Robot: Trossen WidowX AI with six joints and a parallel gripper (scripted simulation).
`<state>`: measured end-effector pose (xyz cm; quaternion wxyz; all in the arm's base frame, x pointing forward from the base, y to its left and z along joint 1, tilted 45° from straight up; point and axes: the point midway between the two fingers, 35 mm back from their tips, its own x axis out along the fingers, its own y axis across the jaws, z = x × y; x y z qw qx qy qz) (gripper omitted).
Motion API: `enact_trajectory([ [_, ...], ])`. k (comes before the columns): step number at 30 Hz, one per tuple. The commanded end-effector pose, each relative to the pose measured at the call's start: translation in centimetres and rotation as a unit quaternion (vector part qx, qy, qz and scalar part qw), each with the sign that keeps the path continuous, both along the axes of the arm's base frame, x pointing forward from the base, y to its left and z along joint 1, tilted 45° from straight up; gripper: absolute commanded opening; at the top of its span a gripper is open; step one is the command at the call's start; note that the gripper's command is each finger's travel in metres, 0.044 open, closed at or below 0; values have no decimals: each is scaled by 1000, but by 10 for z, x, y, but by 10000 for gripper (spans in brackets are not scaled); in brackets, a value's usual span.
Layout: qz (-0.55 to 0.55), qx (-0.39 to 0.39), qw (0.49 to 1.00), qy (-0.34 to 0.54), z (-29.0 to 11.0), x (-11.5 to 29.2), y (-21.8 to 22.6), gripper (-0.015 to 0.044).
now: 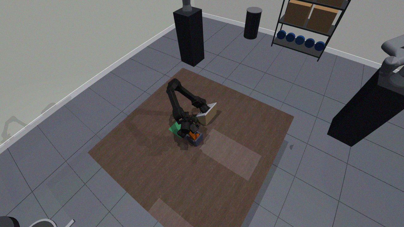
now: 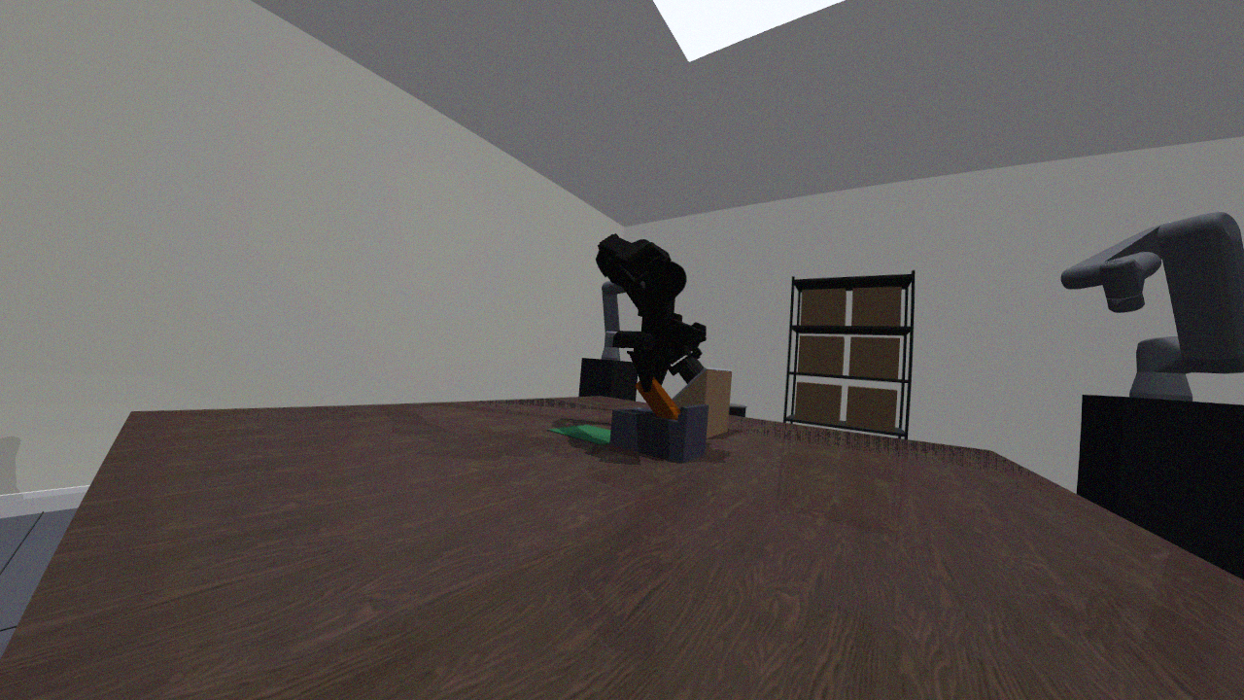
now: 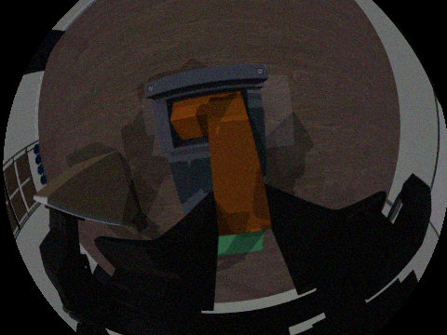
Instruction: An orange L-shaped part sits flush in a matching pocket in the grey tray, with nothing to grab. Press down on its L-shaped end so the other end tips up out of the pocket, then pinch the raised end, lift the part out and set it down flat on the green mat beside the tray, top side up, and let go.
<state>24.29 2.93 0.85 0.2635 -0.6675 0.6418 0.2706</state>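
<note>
The orange L-shaped part (image 1: 193, 135) (image 2: 658, 399) (image 3: 233, 155) is tilted steeply. Its L-shaped end sits low in the pocket of the grey tray (image 1: 197, 140) (image 2: 687, 439) (image 3: 205, 77), and its straight end is raised above the tray. My gripper (image 1: 189, 130) (image 2: 647, 383) (image 3: 238, 194) is shut on that raised straight end, just above the tray. The green mat (image 1: 174, 128) (image 2: 584, 432) (image 3: 238, 244) lies flat on the table right beside the tray, partly hidden under the gripper and the part.
A tan wedge-shaped block (image 1: 209, 114) (image 2: 717, 396) (image 3: 88, 189) stands close behind the tray, at the arm's base. All stand on a brown wooden table (image 1: 169, 175) (image 2: 522, 566). A shelf rack, black pedestals and a grey robot are far off.
</note>
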Motion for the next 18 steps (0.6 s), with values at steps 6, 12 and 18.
enact_trajectory([
  [6,-2,6,1000,-5,10,1,12,0],
  [12,-2,7,1000,-4,17,1,19,0],
  [18,-2,7,1000,-4,24,0,26,0],
])
